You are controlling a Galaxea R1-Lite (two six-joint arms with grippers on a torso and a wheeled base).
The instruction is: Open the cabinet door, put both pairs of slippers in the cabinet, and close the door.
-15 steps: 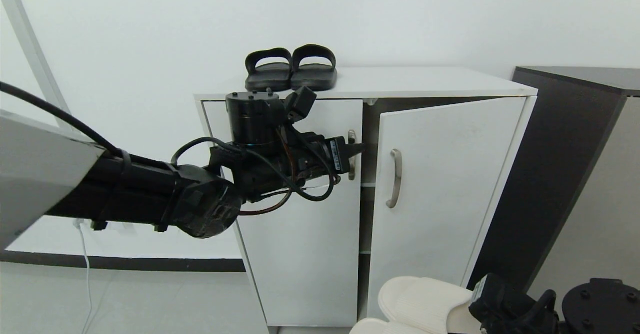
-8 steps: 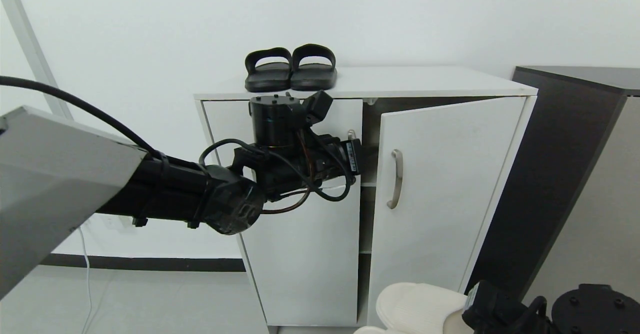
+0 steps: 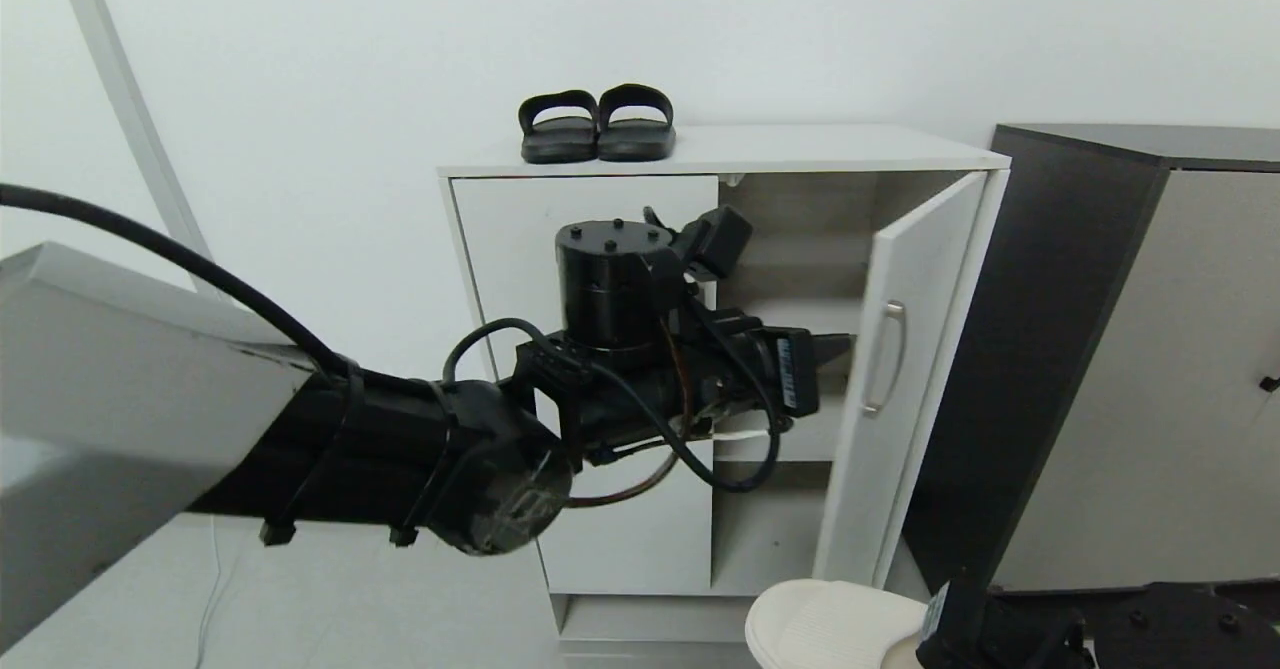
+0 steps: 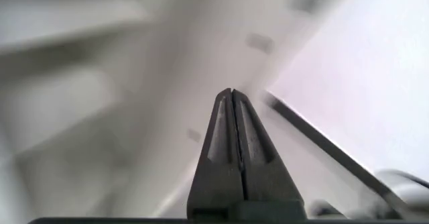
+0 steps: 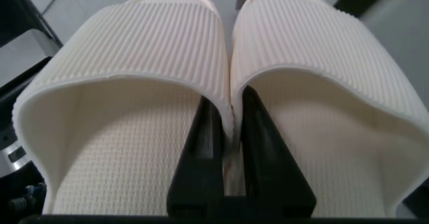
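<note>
A white cabinet (image 3: pixel 720 162) has its right door (image 3: pixel 915 279) swung open and its left door (image 3: pixel 590 209) shut. A pair of black slippers (image 3: pixel 597 127) rests on its top. My left gripper (image 3: pixel 838 348) is shut with nothing in it, level with the middle shelf and close to the open door's inner side; its fingers (image 4: pixel 232 137) are pressed together. Low at the front right, my right gripper (image 5: pixel 228 110) is shut on a pair of white slippers (image 5: pixel 154 76), pinching their two inner walls together. The toe of the white slippers (image 3: pixel 830 624) lies below the open door.
The open door carries a metal handle (image 3: pixel 884 357) on its outer face. Shelves (image 3: pixel 790 259) show inside the cabinet. A dark cabinet (image 3: pixel 1060 349) stands just right of the open door. A wall lies behind, with bare floor on the left.
The right door has swung further open, with my left gripper moving right into the opening. The head camera has shifted too, so the cabinet looks smaller and farther.
</note>
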